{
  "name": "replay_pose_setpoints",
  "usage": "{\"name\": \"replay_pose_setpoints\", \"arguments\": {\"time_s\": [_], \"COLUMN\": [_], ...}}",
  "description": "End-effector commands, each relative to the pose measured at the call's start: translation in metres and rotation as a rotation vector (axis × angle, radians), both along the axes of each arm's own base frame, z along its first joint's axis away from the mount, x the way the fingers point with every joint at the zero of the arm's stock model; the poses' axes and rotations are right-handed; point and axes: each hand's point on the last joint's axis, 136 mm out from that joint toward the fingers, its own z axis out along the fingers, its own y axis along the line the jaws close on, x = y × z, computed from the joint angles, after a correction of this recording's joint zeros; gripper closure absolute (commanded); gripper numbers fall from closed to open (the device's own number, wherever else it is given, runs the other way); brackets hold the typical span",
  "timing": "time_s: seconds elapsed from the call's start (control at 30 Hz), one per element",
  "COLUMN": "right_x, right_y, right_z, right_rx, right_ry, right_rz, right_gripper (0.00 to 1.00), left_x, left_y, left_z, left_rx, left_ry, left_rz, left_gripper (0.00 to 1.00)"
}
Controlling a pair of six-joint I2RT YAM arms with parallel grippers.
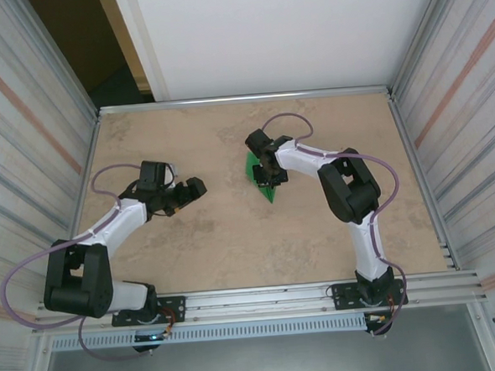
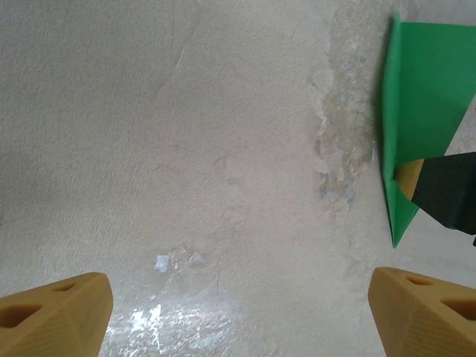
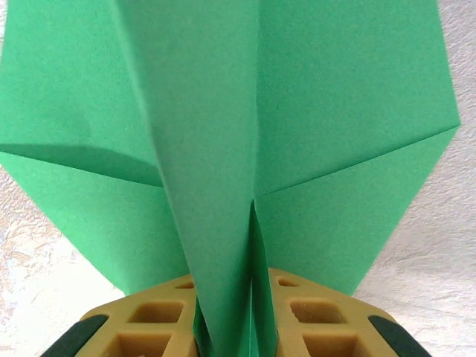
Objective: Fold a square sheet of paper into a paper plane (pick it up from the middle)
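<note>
The paper plane (image 1: 269, 192) is a bright green dart lying at the table's middle, its point toward the near edge. My right gripper (image 1: 269, 177) sits over it. In the right wrist view its tan fingers (image 3: 149, 320) flank the raised centre fold of the paper plane (image 3: 312, 111), jaws narrowly parted with the fold pinched between them and the wings spread on both sides. My left gripper (image 1: 196, 189) hangs wide open to the left of the plane, nothing between its fingertips (image 2: 56, 312). In the left wrist view, the green paper (image 2: 424, 97) lies at the far right with the right gripper's finger (image 2: 446, 190) on it.
The tabletop (image 1: 200, 239) is mottled beige with worn pale patches (image 2: 338, 149). A metal frame rail (image 1: 242, 99) borders the back and corrugated walls stand close on both sides. The arm bases are bolted along the near rail (image 1: 255, 301).
</note>
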Motion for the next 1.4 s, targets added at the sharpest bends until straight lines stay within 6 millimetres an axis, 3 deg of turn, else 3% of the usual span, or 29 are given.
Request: {"name": "replay_pose_setpoints", "arguments": {"time_s": [0.0,0.27,0.7,0.87,1.37], "right_x": [-0.003,-0.016,-0.008,-0.001,0.020], "right_y": [-0.010,-0.020,-0.015,-0.014,-0.003], "right_z": [-0.019,-0.052,-0.061,-0.051,0.006], "right_rx": [-0.056,-0.091,-0.052,-0.066,-0.014], "right_ry": [0.030,0.071,0.071,0.041,-0.049], "right_rz": [-0.025,-0.091,-0.178,-0.171,-0.152], "right_gripper": [0.76,0.73,0.66,0.67,0.68], "left_x": [-0.003,-0.003,-0.003,-0.002,0.000], "left_y": [-0.001,-0.001,-0.002,-0.002,-0.001], "left_z": [-0.007,-0.010,-0.009,-0.005,0.010], "left_rx": [-0.005,-0.009,-0.012,-0.012,-0.017], "left_ry": [0.016,0.028,0.027,0.016,-0.012], "left_rz": [-0.009,-0.010,-0.010,-0.009,-0.005], "left_gripper": [0.11,0.11,0.11,0.11,0.11]}}
